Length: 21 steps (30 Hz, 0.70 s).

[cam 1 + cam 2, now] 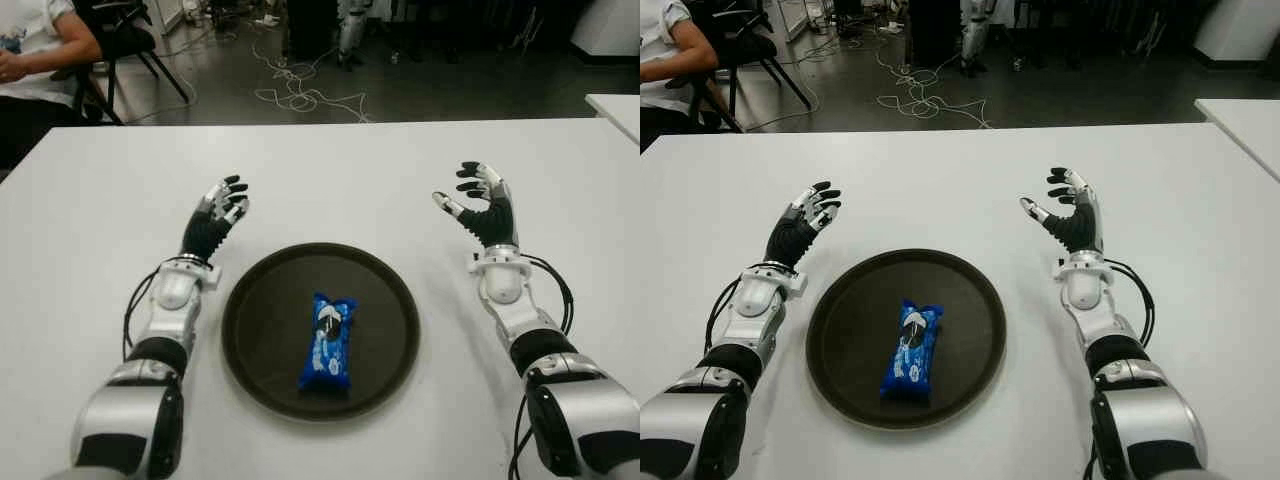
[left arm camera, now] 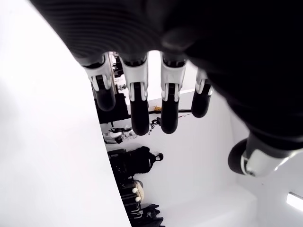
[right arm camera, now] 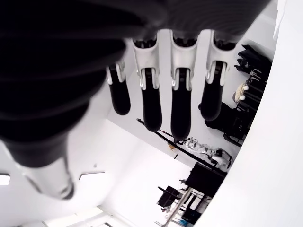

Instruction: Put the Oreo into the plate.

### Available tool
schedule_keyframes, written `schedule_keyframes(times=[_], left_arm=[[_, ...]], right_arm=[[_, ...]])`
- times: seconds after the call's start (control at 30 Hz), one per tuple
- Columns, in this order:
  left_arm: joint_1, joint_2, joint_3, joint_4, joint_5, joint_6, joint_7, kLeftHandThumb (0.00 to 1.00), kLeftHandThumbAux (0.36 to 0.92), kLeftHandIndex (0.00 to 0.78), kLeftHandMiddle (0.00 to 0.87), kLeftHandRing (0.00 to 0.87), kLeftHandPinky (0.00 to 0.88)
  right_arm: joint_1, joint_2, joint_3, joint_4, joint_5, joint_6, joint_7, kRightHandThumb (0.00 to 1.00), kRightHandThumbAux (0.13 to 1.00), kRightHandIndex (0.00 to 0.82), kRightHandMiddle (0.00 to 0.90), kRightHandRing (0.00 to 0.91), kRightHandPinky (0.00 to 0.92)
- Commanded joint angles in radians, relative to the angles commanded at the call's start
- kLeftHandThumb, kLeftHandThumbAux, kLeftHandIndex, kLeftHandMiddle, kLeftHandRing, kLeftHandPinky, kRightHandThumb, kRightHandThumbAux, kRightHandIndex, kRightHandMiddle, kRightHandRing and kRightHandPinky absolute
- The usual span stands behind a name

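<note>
The blue Oreo pack (image 1: 329, 342) lies flat inside the dark round plate (image 1: 258, 300) at lower centre of the frame, on the white table (image 1: 330, 170). The left hand (image 1: 218, 216) shows left of the plate and the right hand (image 1: 484, 206) to its upper right, both with fingers spread and holding nothing.

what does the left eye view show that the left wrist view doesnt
Only the left eye view shows the blue Oreo pack lying inside the dark round plate, the right hand to the plate's right, and a seated person beyond the table's far left corner. Only the left wrist view shows the left hand's fingers from close by, spread and holding nothing. Both show the left hand and the white table.
</note>
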Motion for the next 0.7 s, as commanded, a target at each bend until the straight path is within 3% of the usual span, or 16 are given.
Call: schedule_keyframes(times=[0.17,0.7], left_arm=[[-0.001,0.001,0.001,-0.002,0.001,-0.005,-0.004,0.311,0.517,0.158,0.212,0.167,0.094],[-0.002,0.0,0.012,0.004,-0.006,-0.01,-0.003,0.288,0.523,0.15,0.207,0.163,0.093]], right_arm=[[0.0,-0.006,0.02,0.005,-0.018,-0.011,-0.023,0.056,0.678,0.298,0.342,0.361,0.368],[0.002,-0.016,0.046,0.016,-0.041,-0.019,-0.067,0.061,0.688,0.277,0.335,0.351,0.359]])
